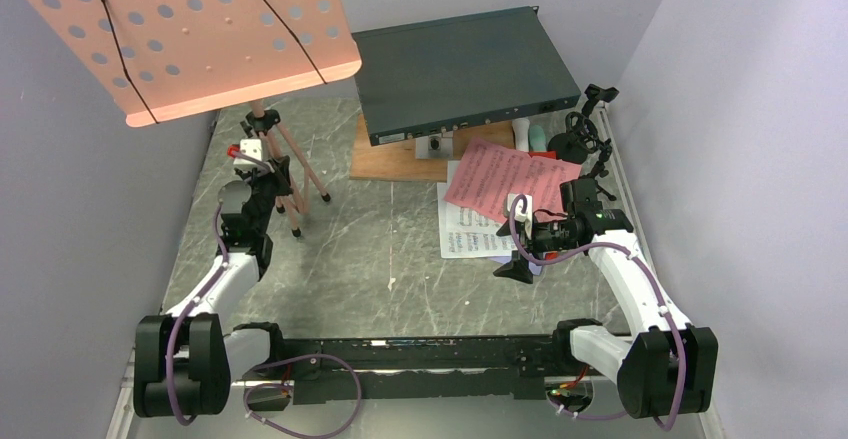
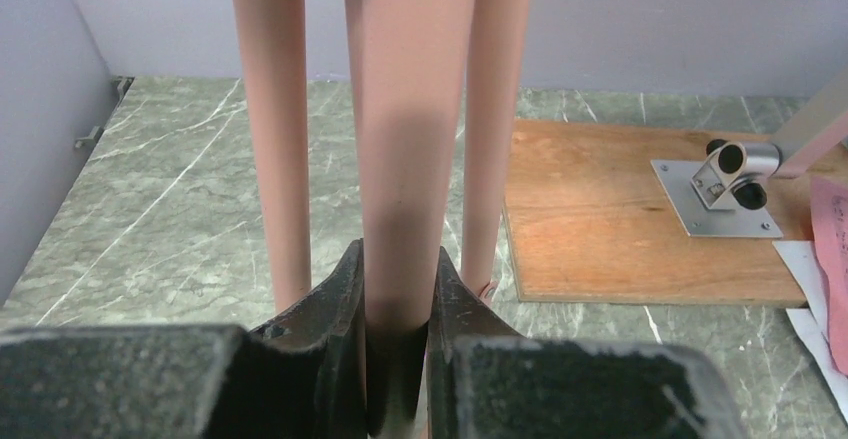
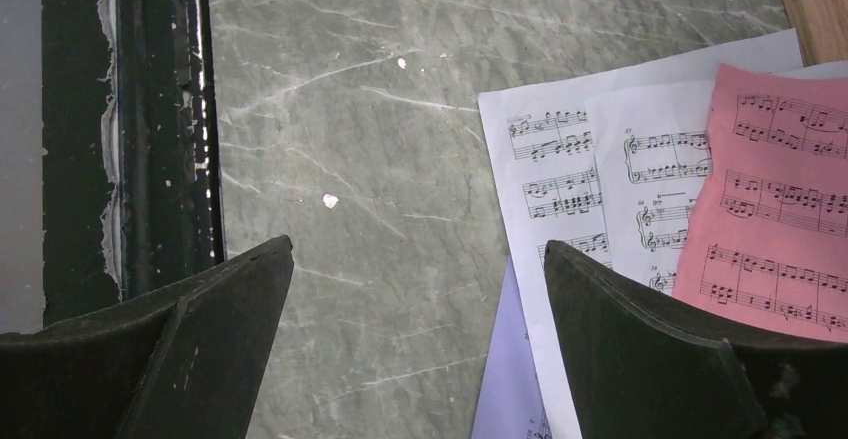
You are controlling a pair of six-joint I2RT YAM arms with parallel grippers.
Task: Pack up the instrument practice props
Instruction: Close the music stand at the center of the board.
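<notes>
grey-green marble table (image 1: 400, 259), lilac walls.
i had the left gripper (image 2: 398, 264) pinching the music stand (image 2: 410, 109) pole; right gripper (image 3: 417, 249) hung wide over sheet-music pages (image 3: 600, 169).

The left arm (image 1: 225, 274) stretches from the near edge of the table (image 1: 400, 269) along its left side, and the left gripper (image 2: 399, 279) has both jaws pressed against an upright tube of the music stand (image 2: 410, 109). The right arm (image 1: 635, 269) bends in from the near right corner, its wrist turned toward the table's middle. The right gripper (image 3: 417, 249) hangs low over the table with its jaws spread wide.
</notes>
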